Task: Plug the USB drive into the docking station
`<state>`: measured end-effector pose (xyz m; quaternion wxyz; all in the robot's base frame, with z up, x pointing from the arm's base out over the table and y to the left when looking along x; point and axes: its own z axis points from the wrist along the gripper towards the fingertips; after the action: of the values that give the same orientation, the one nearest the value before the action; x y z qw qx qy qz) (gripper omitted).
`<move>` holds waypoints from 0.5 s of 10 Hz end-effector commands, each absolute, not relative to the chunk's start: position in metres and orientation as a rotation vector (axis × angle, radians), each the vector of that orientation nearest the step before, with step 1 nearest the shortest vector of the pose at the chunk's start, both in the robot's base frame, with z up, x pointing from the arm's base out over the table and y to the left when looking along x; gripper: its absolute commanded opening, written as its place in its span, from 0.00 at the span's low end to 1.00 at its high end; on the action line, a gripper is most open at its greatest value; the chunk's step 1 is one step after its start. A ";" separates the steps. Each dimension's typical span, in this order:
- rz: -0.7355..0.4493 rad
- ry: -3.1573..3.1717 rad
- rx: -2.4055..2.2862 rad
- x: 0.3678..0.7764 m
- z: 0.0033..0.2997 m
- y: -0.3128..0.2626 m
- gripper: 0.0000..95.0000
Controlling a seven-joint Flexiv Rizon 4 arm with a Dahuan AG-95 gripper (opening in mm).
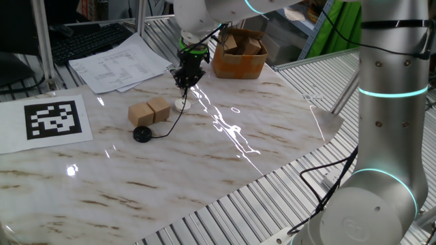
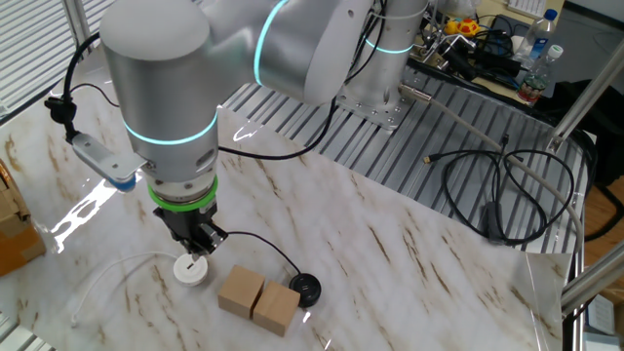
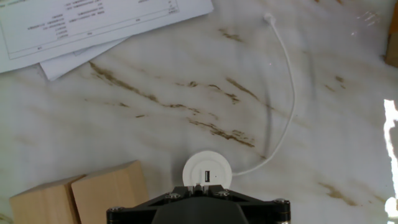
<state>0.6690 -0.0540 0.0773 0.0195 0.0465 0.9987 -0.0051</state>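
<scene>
The docking station is a small white disc (image 3: pixel 207 170) with a dark slot and a white cable, on the marble table; it also shows in one fixed view (image 1: pixel 181 104) and the other fixed view (image 2: pixel 191 269). My gripper (image 3: pixel 198 186) (image 1: pixel 182 84) (image 2: pixel 199 244) hovers just above it, shut on the USB drive, a tiny dark plug (image 3: pixel 198 186) between the jaws, its tip at the disc's near edge. Its thin black cable runs to the black round puck (image 1: pixel 142 134) (image 2: pixel 305 289).
Two tan wooden cubes (image 1: pixel 150 111) (image 2: pixel 258 298) (image 3: pixel 81 193) lie right beside the disc. Paper sheets (image 1: pixel 119 62) (image 3: pixel 93 28) lie at the back, a brown cardboard box (image 1: pixel 239 54) to the right of them, and a marker card (image 1: pixel 53 118) at the left.
</scene>
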 end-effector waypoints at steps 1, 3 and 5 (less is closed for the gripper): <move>-0.012 3.107 0.148 0.670 0.076 -0.054 0.00; -0.011 3.104 0.157 0.670 0.076 -0.054 0.00; 0.013 3.098 0.157 0.670 0.075 -0.054 0.00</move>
<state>0.6689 -0.0548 0.0754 0.0178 0.0503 0.9986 0.0060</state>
